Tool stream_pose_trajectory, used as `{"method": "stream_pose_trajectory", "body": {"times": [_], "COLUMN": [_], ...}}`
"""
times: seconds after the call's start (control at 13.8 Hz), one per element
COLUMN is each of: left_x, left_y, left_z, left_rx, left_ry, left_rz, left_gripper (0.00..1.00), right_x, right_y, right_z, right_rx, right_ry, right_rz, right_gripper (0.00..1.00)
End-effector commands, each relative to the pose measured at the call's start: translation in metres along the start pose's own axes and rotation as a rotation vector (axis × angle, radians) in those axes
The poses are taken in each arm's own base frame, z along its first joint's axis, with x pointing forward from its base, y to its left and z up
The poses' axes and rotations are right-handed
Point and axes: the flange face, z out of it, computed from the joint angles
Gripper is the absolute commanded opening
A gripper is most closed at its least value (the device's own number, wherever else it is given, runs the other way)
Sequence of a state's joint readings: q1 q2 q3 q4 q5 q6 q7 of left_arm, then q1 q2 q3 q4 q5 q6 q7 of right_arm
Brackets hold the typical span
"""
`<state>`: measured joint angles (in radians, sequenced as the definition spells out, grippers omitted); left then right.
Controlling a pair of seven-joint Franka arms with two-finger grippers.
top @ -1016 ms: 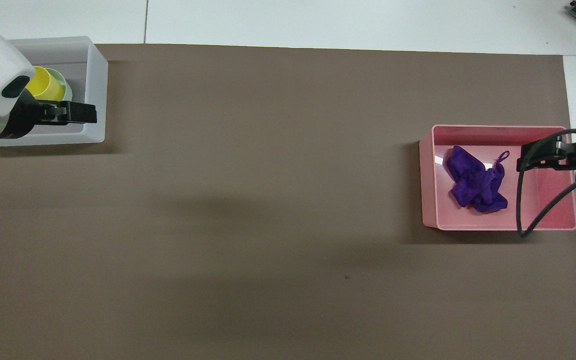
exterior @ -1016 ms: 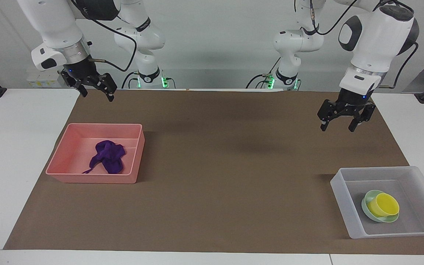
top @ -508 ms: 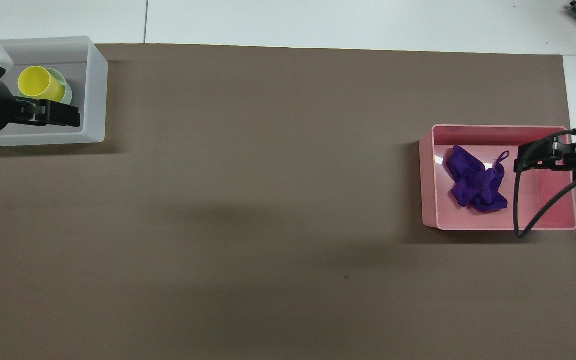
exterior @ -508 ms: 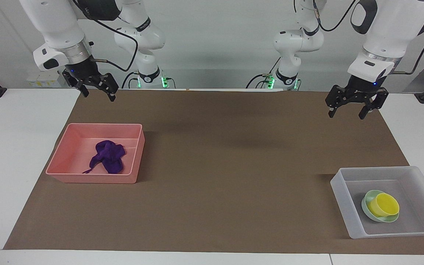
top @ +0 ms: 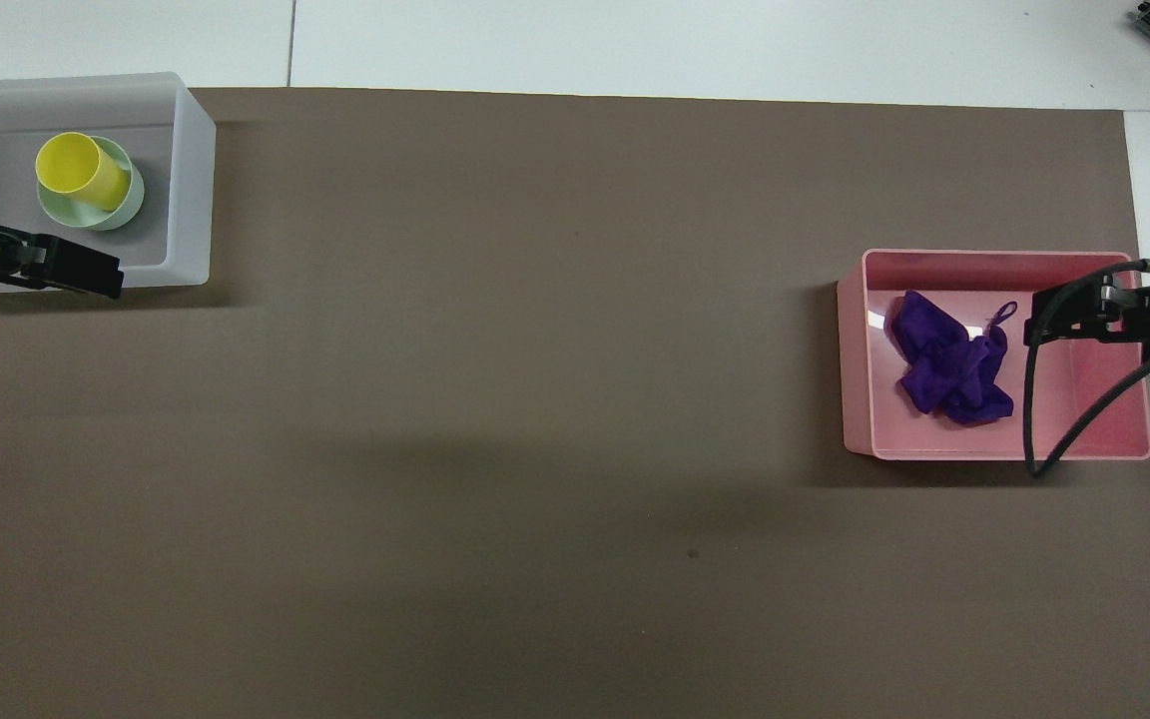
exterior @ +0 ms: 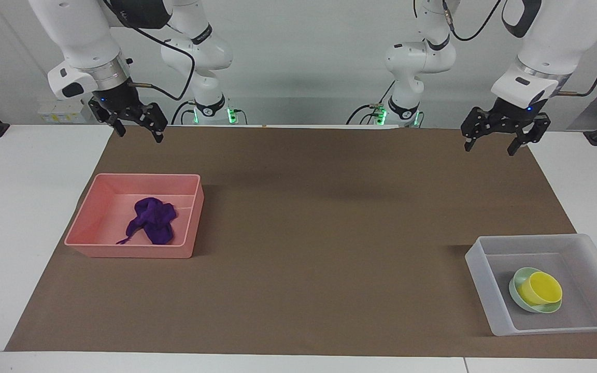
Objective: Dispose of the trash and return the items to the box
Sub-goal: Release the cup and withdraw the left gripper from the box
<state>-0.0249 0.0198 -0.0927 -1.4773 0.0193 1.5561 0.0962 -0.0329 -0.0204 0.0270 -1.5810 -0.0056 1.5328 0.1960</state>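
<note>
The purple cloth (exterior: 152,221) lies in the pink bin (exterior: 132,252) at the right arm's end; it also shows in the overhead view (top: 951,359). The yellow cup (exterior: 541,288) lies in the mint-green bowl (exterior: 514,293) inside the translucent box (exterior: 485,292) at the left arm's end. The overhead view shows the cup (top: 79,168), the bowl (top: 126,205) and the box (top: 192,180). My left gripper (exterior: 489,150) is open and empty, raised over the mat's edge by the robots. My right gripper (exterior: 139,136) is open and empty, raised over the pink bin.
A brown mat (exterior: 319,233) covers the table's middle, with white tabletop (exterior: 13,207) at both ends. The right arm's black cable (top: 1034,399) hangs over the pink bin (top: 1094,419) in the overhead view.
My left gripper has risen and drawn back toward the robots, away from the box, uncovering the cup and bowl. The right gripper has hardly moved.
</note>
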Motion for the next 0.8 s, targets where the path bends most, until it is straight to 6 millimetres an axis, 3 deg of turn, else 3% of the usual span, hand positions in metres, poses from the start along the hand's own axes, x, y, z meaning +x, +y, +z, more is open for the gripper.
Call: {"method": "stream_pose_trajectory", "body": {"times": [0.0, 0.36, 0.73], "left_x": [-0.023, -0.031, -0.029], "left_y": [-0.008, -0.015, -0.016], "left_z": [-0.014, 0.003, -0.002], "left_rx": [0.002, -0.001, 0.001], "left_ry": [-0.028, -0.076, -0.060], "left_rz": [0.005, -0.024, -0.022], "left_gripper": [1.00, 1.00, 1.00], "right_x": [-0.006, -0.007, -0.010], "right_y": [0.002, 0.002, 0.004], "right_z": [-0.001, 0.003, 0.006], "right_rx": [0.001, 0.001, 0.000], "right_ry": [0.013, 0.003, 0.000], "right_rz": [-0.016, -0.016, -0.012], "right_gripper": [1.00, 1.00, 1.00]}}
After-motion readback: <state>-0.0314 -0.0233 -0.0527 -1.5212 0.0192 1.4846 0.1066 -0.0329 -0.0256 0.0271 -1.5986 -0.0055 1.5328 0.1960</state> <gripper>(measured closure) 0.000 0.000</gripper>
